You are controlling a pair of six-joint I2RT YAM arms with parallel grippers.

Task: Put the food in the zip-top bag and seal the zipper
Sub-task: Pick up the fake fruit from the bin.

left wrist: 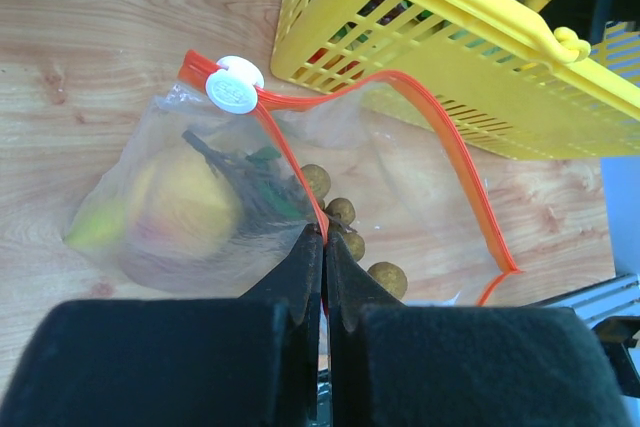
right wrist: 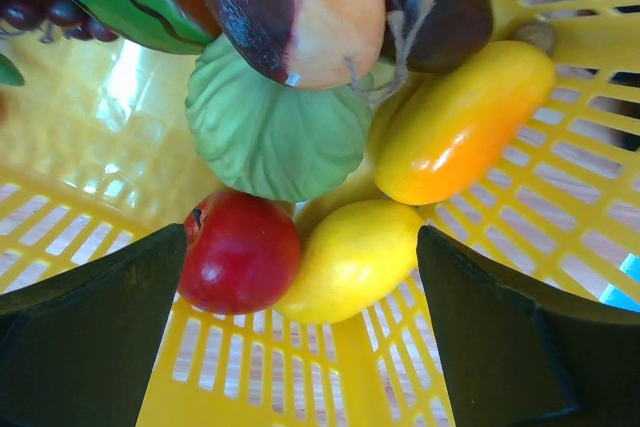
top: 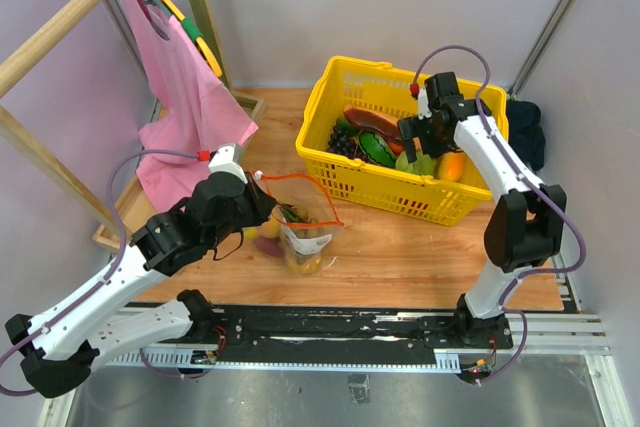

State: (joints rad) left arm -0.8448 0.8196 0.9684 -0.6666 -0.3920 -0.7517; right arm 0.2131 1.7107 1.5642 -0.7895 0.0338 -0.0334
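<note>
The clear zip-top bag [top: 308, 237] lies on the wooden table in front of the basket, mouth open. Its red-orange zipper [left wrist: 440, 137] loops wide, with a white slider [left wrist: 237, 84] at one end. Inside show an orange-yellow peach-like fruit [left wrist: 185, 207] and a cluster of tan balls [left wrist: 352, 239]. A purplish piece [top: 267, 244] lies inside the bag. My left gripper [left wrist: 325, 239] is shut on the zipper at the bag's mouth; it also shows in the top view [top: 262, 209]. My right gripper [right wrist: 300, 277] is open, above the food in the basket, its fingers either side of a red piece [right wrist: 240, 252] and a yellow fruit [right wrist: 350, 257].
The yellow mesh basket [top: 390, 69] holds a dark grape bunch [top: 345, 139], green vegetables [right wrist: 275, 132], an orange-yellow fruit [right wrist: 460, 122] and a brown roll [top: 372, 120]. A pink cloth [top: 180, 82] hangs on a wooden rack at the left. A black object [top: 527, 132] sits right of the basket.
</note>
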